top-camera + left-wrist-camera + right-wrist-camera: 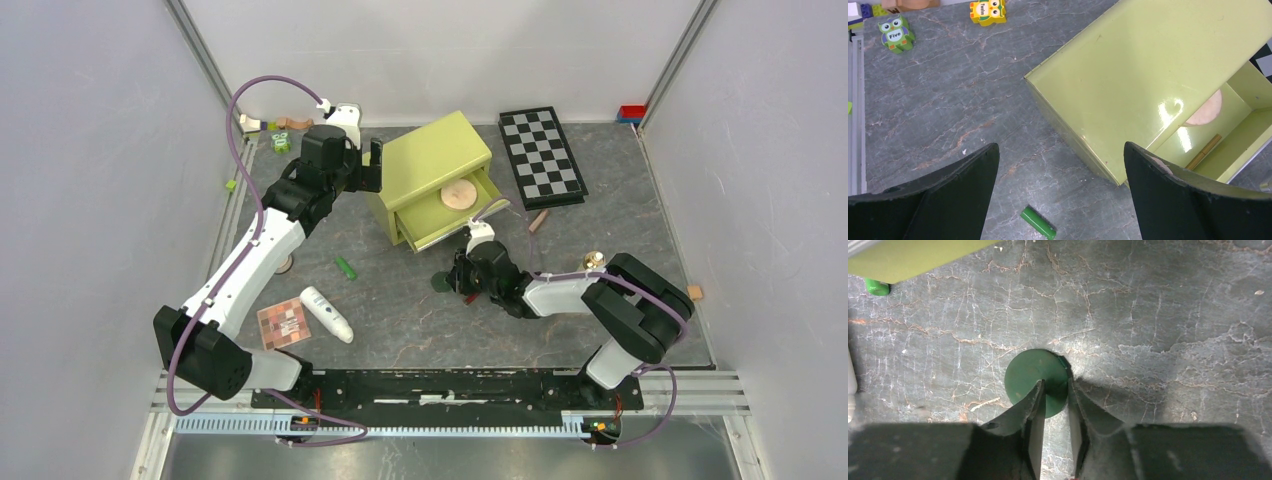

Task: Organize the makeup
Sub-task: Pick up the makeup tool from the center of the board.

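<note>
Sitting over dark green disc (1024, 374), right fingers (1031, 421) close-set, grip unclear; left fingers (950, 186) splayed beside cabinet (1148, 65).

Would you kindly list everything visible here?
cabinet: one, lime green, rear centre, drawer open
round compact: one, peach, in drawer
disc: one, dark green, under right gripper
stick: one, green, before cabinet
tube: one, white, front left
palette: one, pink-brown, beside tube
bottle: one, gold-capped, by right arm
checkerboard: one, black-white, rear right
owl blocks: two, green and yellow, rear left
left gripper: open, beside cabinet
right gripper: narrowly parted over disc
</note>
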